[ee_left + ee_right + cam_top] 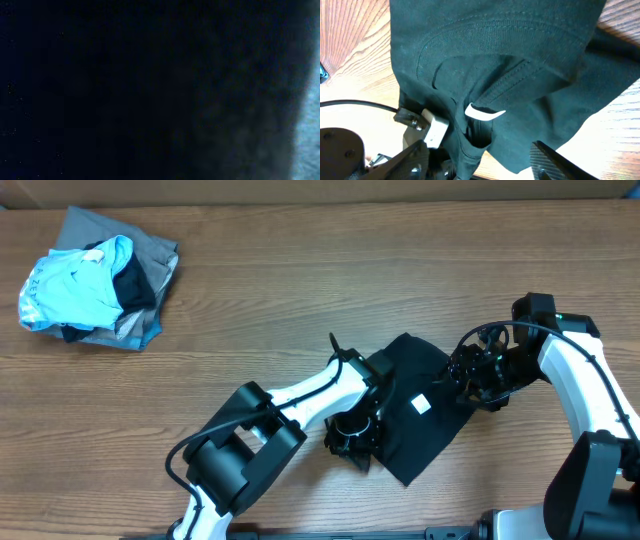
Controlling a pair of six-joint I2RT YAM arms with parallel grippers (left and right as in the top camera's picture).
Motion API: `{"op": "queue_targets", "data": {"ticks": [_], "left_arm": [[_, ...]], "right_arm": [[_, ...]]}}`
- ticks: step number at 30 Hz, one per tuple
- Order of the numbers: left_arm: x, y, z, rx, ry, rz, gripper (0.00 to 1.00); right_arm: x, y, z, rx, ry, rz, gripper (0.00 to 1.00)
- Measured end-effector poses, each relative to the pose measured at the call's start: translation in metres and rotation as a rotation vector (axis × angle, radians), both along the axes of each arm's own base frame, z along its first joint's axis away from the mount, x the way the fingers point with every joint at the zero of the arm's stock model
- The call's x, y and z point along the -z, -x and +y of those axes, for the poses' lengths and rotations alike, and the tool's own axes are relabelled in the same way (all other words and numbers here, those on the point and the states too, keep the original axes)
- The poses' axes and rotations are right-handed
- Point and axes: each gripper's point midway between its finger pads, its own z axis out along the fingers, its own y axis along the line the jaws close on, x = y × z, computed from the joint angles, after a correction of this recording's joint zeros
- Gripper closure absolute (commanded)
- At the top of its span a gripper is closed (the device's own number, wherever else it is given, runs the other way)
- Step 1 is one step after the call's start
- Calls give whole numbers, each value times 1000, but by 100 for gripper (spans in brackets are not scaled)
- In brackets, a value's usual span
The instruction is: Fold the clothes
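Observation:
The black shirt (pixel 415 420) lies bunched on the wooden table right of centre, with its white label (pixel 421 405) facing up. My left gripper (pixel 350 438) is at the shirt's left edge; its jaws are hidden. The left wrist view shows mostly dark fabric (pixel 150 90) right against the camera. My right gripper (pixel 470 385) is at the shirt's right edge. In the right wrist view its fingers (pixel 485 160) are spread wide with a fold of the shirt (pixel 510 65) between them, not pinched. The collar and the label (pixel 482 113) show there too.
A pile of other clothes sits at the back left: a light-blue garment (pixel 75 280) on grey ones (pixel 150 250). Bare wooden table (pixel 300 300) surrounds the shirt. The left arm crosses the front of the table.

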Motion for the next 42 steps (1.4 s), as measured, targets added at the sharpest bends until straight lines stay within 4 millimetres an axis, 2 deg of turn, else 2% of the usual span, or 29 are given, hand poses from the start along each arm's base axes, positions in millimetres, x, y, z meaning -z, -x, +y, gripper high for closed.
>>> {"op": "queue_targets", "data": {"ticks": [2, 3, 4, 5, 6, 8, 10, 11, 12, 14, 16, 18, 23, 24, 27, 29, 30, 31, 33, 35, 40, 42], "left_arm": [[0, -3, -3, 1, 18, -10, 85], [0, -3, -3, -2, 20, -8, 85], [-2, -6, -3, -9, 27, -9, 83], [-5, -10, -4, -19, 38, -15, 83], [-10, -15, -4, -28, 49, -26, 82], [-25, -29, -5, -53, 89, -67, 77], [-54, -52, -5, -92, 153, -146, 69], [-70, -64, -4, -113, 185, -194, 64], [-85, -75, -2, -127, 214, -238, 49], [-116, -101, 7, -159, 267, -365, 34], [-126, -115, 18, -183, 263, -431, 30], [-124, -126, 25, -190, 241, -474, 27], [-110, -133, 29, -137, 214, -501, 26], [-104, -133, 29, -129, 207, -492, 26], [-82, -131, 25, -102, 184, -451, 27], [-66, -127, 18, -78, 183, -421, 29], [-57, -125, 14, -59, 186, -407, 34], [-51, -123, 12, -49, 182, -393, 43], [-36, -116, 10, -22, 168, -356, 57], [-25, -112, 11, -9, 155, -324, 67], [-5, -101, 14, -6, 127, -244, 70], [-5, -101, 14, -6, 130, -239, 70]], "right_arm": [[0, -2, 0, 2, 1, -7, 31], [0, -4, 0, 2, 2, -15, 43], [1, -8, -1, 2, 5, -34, 62], [1, -11, -1, 5, 5, -49, 75], [2, -17, -1, 4, 1, -78, 81], [4, -24, 2, 3, -11, -115, 82], [11, -23, 8, -9, -25, -129, 82], [15, -21, 13, -15, -31, -123, 82], [21, -18, 17, -19, -32, -121, 82], [37, -11, 25, -23, -34, -109, 82], [50, -2, 29, -15, -37, -79, 82], [67, 14, 30, 13, -40, -7, 85], [77, 40, 25, 54, -9, 125, 84], [78, 46, 22, 61, 5, 153, 81], [76, 56, 17, 57, 28, 195, 55], [71, 58, 17, 39, 27, 188, 51], [69, 59, 17, 36, 25, 183, 50], [67, 59, 18, 32, 21, 181, 49], [63, 62, 24, 11, -12, 178, 48], [59, 68, 36, -21, -59, 184, 46], [53, 88, 77, -131, -171, 209, 29], [52, 88, 92, -160, -188, 193, 30]]}}
